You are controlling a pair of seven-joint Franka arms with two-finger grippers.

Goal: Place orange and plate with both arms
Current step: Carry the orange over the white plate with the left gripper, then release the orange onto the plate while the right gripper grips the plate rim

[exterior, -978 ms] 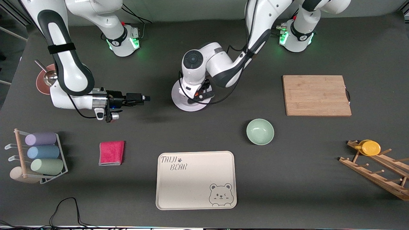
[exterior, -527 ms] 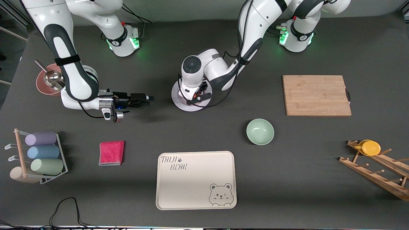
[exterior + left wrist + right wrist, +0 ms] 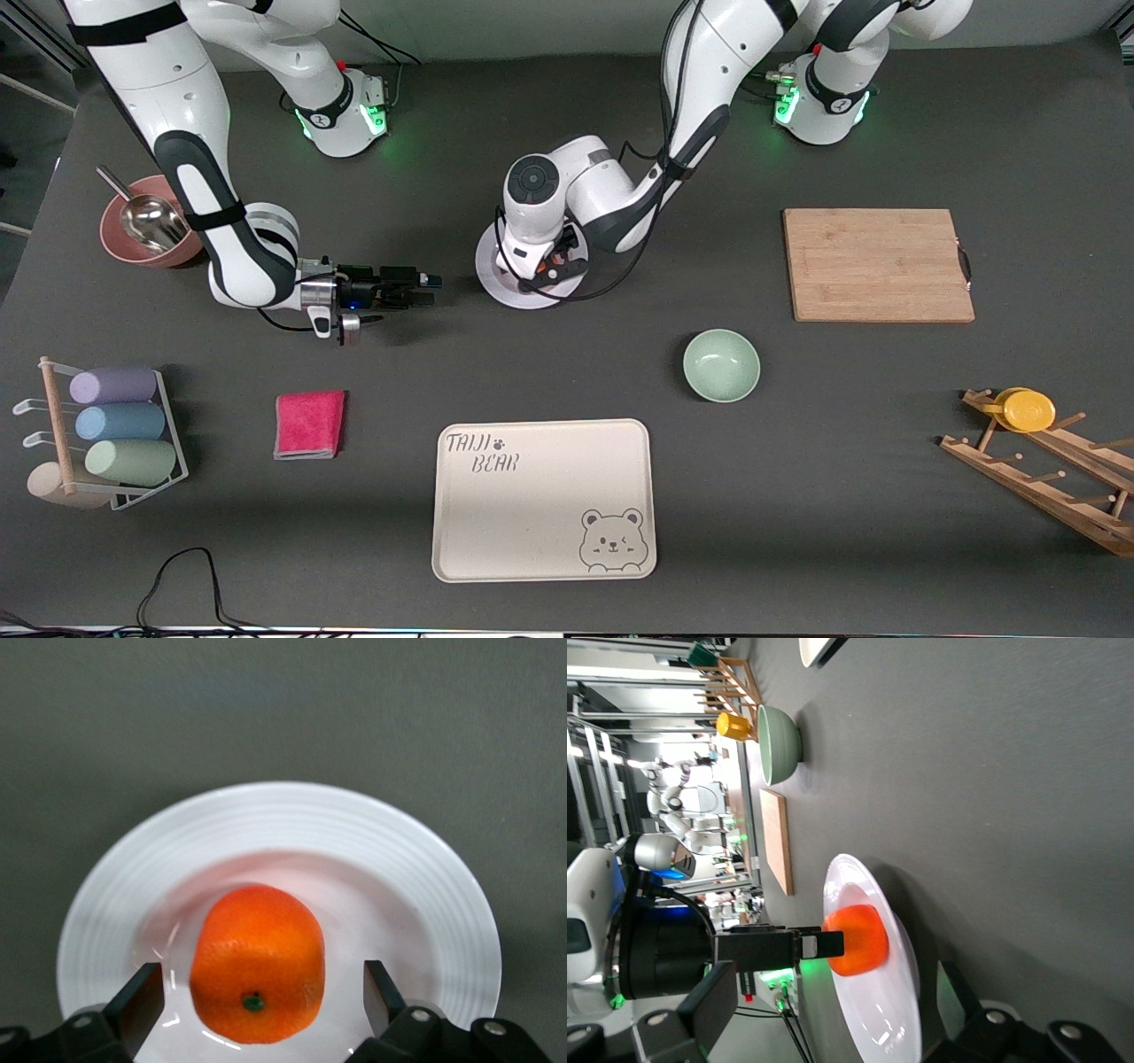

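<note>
The white plate (image 3: 494,285) lies on the dark table mat between the two arm bases. The orange (image 3: 257,966) lies on the plate (image 3: 266,815); in the front view the left hand hides most of it. My left gripper (image 3: 549,270) is low over the plate, open, with one finger (image 3: 142,1003) on each side of the orange and a gap on both sides. My right gripper (image 3: 431,289) is level, low over the mat and open. It points at the plate's rim (image 3: 873,1010) from the right arm's end, a short gap away. The orange also shows in the right wrist view (image 3: 855,939).
A mint-green bowl (image 3: 721,365) and a cream bear tray (image 3: 544,501) lie nearer the camera. A wooden board (image 3: 877,264) and a peg rack with a yellow mug (image 3: 1028,409) are toward the left arm's end. A pink cloth (image 3: 309,424), cup rack (image 3: 115,434) and brown bowl (image 3: 142,232) are toward the right arm's end.
My right gripper has moved low over the mat toward the plate. My left hand has come down slightly over the plate and is still moving.
</note>
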